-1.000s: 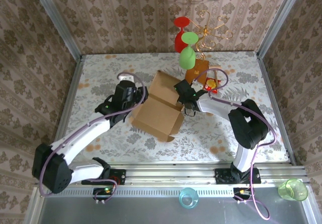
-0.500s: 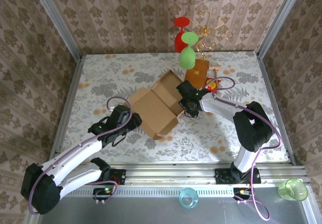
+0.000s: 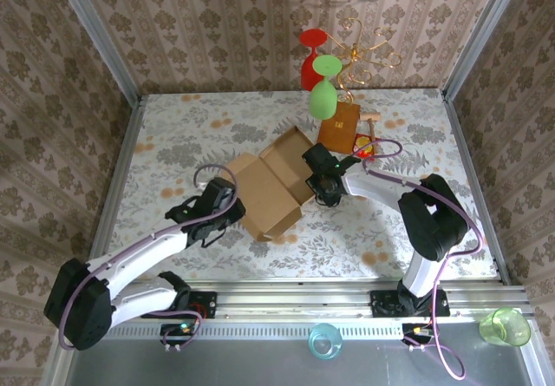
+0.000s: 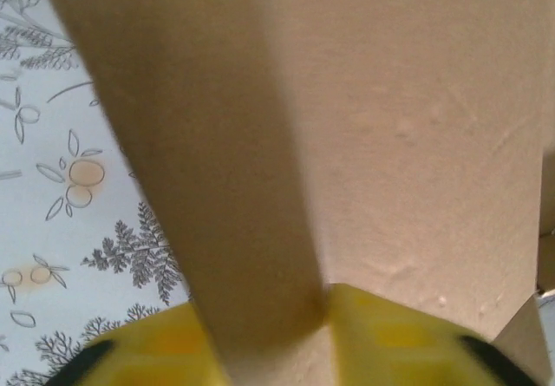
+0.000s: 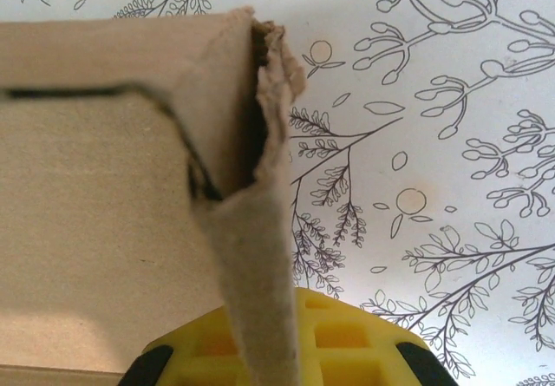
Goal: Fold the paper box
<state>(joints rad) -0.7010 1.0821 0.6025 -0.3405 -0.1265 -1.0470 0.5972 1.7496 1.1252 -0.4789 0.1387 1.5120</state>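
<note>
The paper box (image 3: pixel 270 180) lies partly open in the middle of the table, a plain light-brown cardboard mailer with its flaps spread. My left gripper (image 3: pixel 229 206) is at its near-left edge. In the left wrist view a cardboard wall (image 4: pixel 260 195) runs down between the yellow fingers (image 4: pixel 147 351), which are still closing on it. My right gripper (image 3: pixel 322 183) is at the box's right side. In the right wrist view a frayed cardboard flap (image 5: pixel 260 256) passes down between the yellow pads (image 5: pixel 355 343), pinched there.
A smaller orange-brown box (image 3: pixel 340 127) stands just behind my right gripper, with a small red and yellow item (image 3: pixel 364 149) beside it. Red (image 3: pixel 310 56) and green (image 3: pixel 323 91) glasses hang at the back on a gold rack. Two cups, teal (image 3: pixel 324 341) and green (image 3: pixel 506 326), sit on the front ledge.
My left gripper left the box's back-left corner, swung to the near left, and has now come back onto the box's near-left edge. The box opened flatter. My right gripper barely moved.
</note>
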